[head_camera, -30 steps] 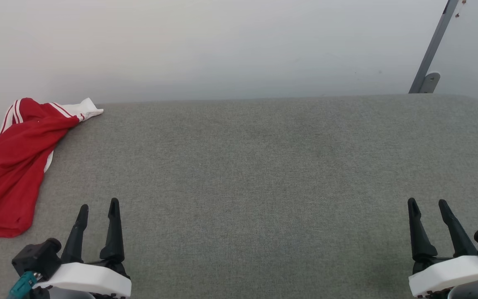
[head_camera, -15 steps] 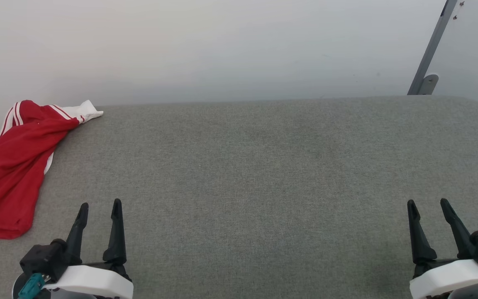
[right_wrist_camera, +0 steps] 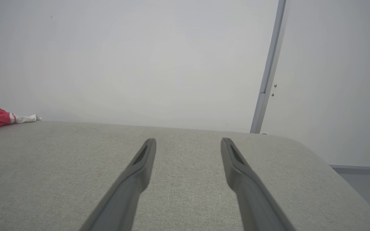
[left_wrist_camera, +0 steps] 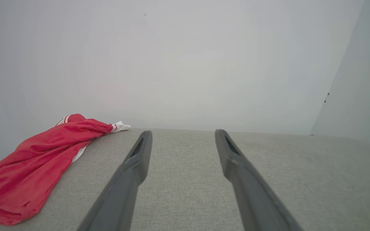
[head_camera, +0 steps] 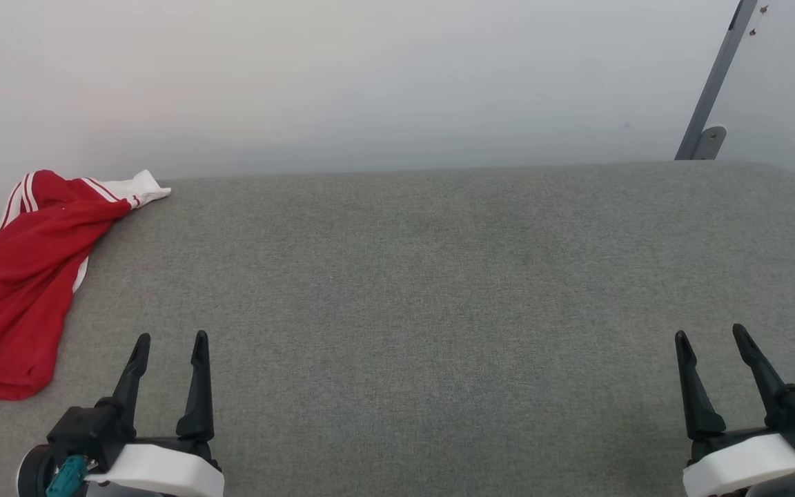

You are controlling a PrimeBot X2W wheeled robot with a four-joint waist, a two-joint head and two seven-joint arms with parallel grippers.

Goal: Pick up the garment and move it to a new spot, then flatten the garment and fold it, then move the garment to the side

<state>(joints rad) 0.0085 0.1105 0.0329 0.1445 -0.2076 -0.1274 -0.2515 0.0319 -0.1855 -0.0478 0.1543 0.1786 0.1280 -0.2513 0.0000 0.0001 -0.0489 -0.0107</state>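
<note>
- My left tool [head_camera: 172, 335], at the lower left of the head view, stands with its fingers spread wide and nothing between them. My right tool [head_camera: 709, 330], at the lower right, is the same.
- Over the past second both tools have risen slightly, their jaws no narrower. The whole head picture has crept too, so my camera has moved.
- The garment [head_camera: 18, 290], a red heap with a white, red-striped sleeve, lies as it lay against the left edge of the frame on the grey bench [head_camera: 397, 276]. It is well apart from both tools, with the left tool the nearer.
- My reading is that the pick-up has not begun, and the first reach looks like the left tool's.
- The left wrist view, taken from low down, shows the garment's loose folds to the left of my fingers. Its sleeve tip lies at the bench's far edge below the pale wall [head_camera: 370, 83].
- The right wrist view catches a red-and-white sliver at its left edge. It also shows the bench's rounded end and a metal post [head_camera: 711, 90] rising at the upper right.
</note>
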